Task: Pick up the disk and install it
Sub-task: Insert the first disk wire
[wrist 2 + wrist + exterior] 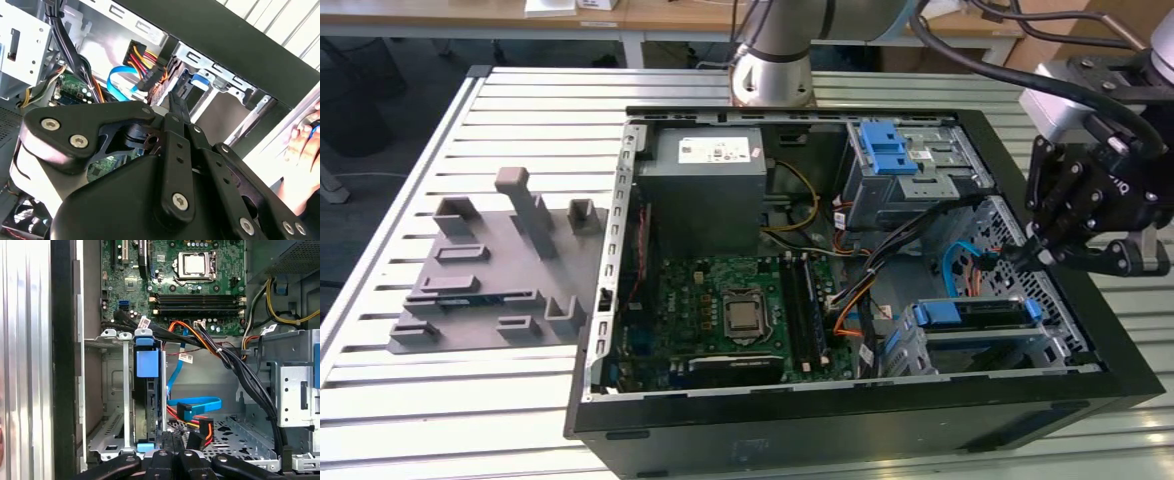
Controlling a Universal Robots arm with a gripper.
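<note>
the flat silver disk with its blue plastic frame [147, 395] sits on edge inside the grey sheet-metal drive bay [112, 390] at the front corner of the open black computer case [854, 425], so the pick-up looks finished and the work appears to be in the seating stage of the install. in the exterior view the same disk [970, 313] lies in the lower bay near that view's right, its blue tab facing into the case.

the black, multi-link hand [1087, 250] hangs just above that corner of the case, over the bay. in the second wrist view the hand [176, 107] shows its slim fingers drawn together to a narrow point with nothing between them; it holds nothing.

judging from this, what remains calls for a straight, gentle push on the blue tab along the bay's rails, keeping clear of the loose cables beside it: a flat blue ribbon cable [195, 407] and a bundle of black, orange and red wires [220, 352] run just beside the bay and could snag.

the bay is thin, perforated, shiny metal with sharp folded edges; the frame is smooth moulded plastic; the green circuit board [175, 285] is studded with slots and a square silver socket. the case stands on a ribbed, pale metal table [494, 400].
</note>
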